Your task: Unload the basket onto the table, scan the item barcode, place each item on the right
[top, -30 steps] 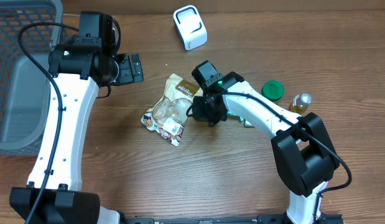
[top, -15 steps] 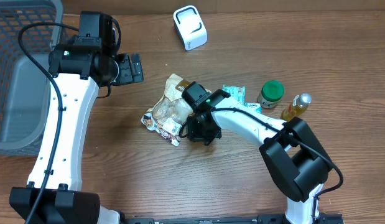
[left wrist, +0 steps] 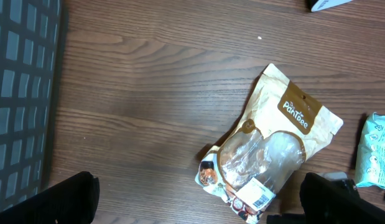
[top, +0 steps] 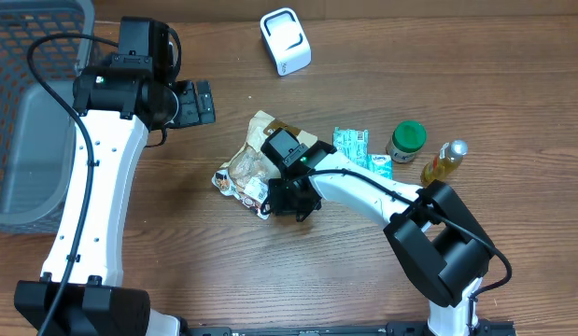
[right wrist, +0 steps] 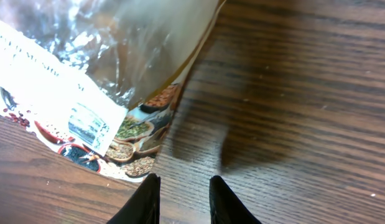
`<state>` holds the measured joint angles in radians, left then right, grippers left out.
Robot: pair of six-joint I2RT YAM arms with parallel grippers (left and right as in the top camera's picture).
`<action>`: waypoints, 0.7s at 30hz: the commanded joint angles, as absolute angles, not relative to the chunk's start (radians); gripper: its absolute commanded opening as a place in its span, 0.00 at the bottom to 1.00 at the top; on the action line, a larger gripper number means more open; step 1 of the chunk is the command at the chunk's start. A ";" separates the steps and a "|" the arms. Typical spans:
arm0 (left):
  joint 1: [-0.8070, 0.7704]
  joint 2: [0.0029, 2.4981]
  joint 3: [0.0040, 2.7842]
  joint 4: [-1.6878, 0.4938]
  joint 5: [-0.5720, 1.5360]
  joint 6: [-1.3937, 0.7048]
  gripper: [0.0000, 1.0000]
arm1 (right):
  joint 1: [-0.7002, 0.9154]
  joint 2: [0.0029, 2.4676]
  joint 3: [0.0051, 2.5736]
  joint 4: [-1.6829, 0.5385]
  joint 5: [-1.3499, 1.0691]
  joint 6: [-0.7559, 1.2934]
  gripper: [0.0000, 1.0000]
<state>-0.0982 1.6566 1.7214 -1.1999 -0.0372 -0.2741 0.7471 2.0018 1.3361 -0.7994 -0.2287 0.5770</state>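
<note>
At the middle of the table (top: 158, 224), the snack bag (top: 244, 166) lies flat, its white barcode label (right wrist: 89, 124) at the lower end. The right hand (right wrist: 183, 198) hangs low at that end, its fingertips narrowly parted over bare wood just beside the bag's edge and pinching nothing. The left hand (top: 200, 103) is spread wide and empty, between the bag and the mesh basket (top: 36, 47).

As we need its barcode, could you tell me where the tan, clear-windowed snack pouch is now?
Overhead, the tan snack pouch lies mid-table, left of the teal packets, with the right gripper over the wood beside its labelled end.
</note>
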 commanded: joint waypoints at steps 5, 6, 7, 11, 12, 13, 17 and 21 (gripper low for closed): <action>-0.103 1.664 1.721 -1.199 -0.033 -0.266 1.00 | 0.753 1.990 1.334 -0.809 -0.231 0.580 0.24; -0.103 1.664 1.721 -1.199 -0.033 -0.266 1.00 | 0.753 1.990 1.334 -0.814 -0.234 0.580 0.25; -0.104 1.664 1.721 -1.199 -0.033 -0.266 1.00 | 0.753 1.990 1.334 -0.817 -0.239 0.580 0.28; -0.104 1.664 1.721 -1.199 -0.033 -0.266 1.00 | 0.752 1.990 1.334 -0.826 -0.264 0.575 0.33; -0.104 1.664 1.721 -1.199 -0.033 -0.266 1.00 | 0.752 1.990 1.335 -0.835 -0.264 0.574 0.34; -0.104 1.664 1.721 -1.200 -0.033 -0.266 0.99 | 0.751 1.990 1.336 -0.850 -0.264 0.574 0.34; -0.104 1.664 1.721 -1.199 -0.033 -0.265 0.99 | 0.720 1.981 1.377 -0.941 -0.275 0.524 0.35; -0.104 1.664 1.721 -1.199 -0.033 -0.266 1.00 | 0.680 1.971 1.479 -1.063 -0.319 0.402 0.41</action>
